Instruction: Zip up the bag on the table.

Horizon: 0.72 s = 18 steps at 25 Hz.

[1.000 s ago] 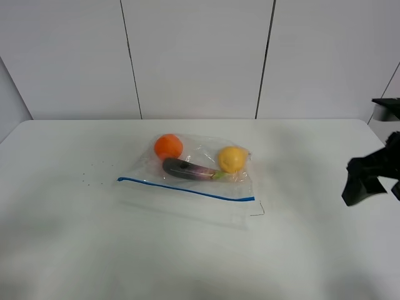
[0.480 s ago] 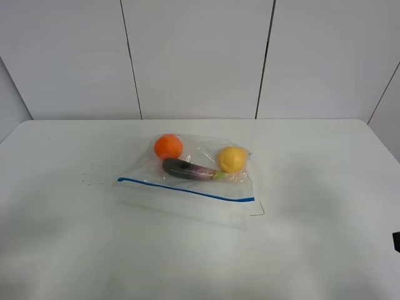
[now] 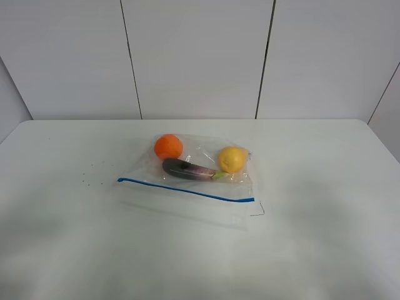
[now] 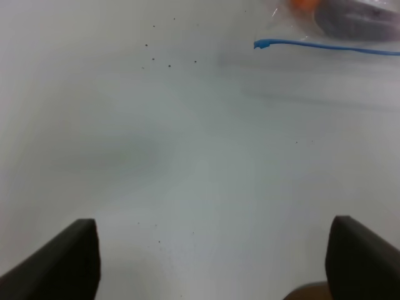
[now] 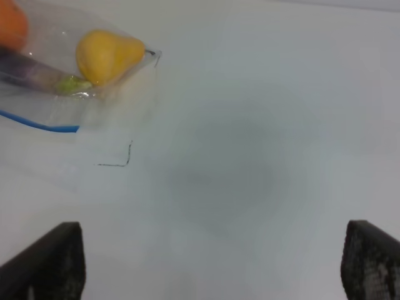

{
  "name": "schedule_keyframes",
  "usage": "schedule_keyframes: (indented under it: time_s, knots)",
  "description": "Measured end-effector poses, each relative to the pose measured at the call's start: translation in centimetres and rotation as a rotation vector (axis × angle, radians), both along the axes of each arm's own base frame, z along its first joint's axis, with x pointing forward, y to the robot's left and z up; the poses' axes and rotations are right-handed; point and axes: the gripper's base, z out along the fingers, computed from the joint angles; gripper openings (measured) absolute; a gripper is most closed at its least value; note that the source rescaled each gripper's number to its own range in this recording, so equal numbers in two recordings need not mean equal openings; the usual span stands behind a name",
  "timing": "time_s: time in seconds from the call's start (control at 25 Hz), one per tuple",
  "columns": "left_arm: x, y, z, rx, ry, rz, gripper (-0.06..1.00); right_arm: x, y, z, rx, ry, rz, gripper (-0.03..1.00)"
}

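Observation:
The clear bag (image 3: 194, 181) lies flat in the middle of the white table (image 3: 312, 237). Its blue zip strip (image 3: 186, 189) runs along the near edge. An orange fruit (image 3: 168, 146), a yellow fruit (image 3: 232, 159) and a dark purple vegetable (image 3: 186, 169) show through it. No gripper shows in the high view. In the left wrist view my left gripper (image 4: 212, 262) is open over bare table, far from the strip's end (image 4: 262, 44). In the right wrist view my right gripper (image 5: 212, 265) is open, apart from the bag's corner (image 5: 94, 69).
A few tiny dark specks (image 3: 90, 177) dot the table left of the bag. White wall panels (image 3: 200, 56) stand behind the table's far edge. A thin dark line mark (image 3: 257, 211) sits by the bag's near right corner.
My right arm, seen at the right edge one second ago, has drawn back out of the high view. The bag has not moved.

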Motion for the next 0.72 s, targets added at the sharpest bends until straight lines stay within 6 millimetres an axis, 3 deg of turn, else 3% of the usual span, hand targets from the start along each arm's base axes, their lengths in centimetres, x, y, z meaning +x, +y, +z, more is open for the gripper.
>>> schedule_keyframes:
  time_s: [0.72]
  knots:
    - [0.0,0.0,0.0,-0.001,0.0,0.0,1.0,-1.1,0.0,0.1,0.012,-0.078,-0.044,0.94]
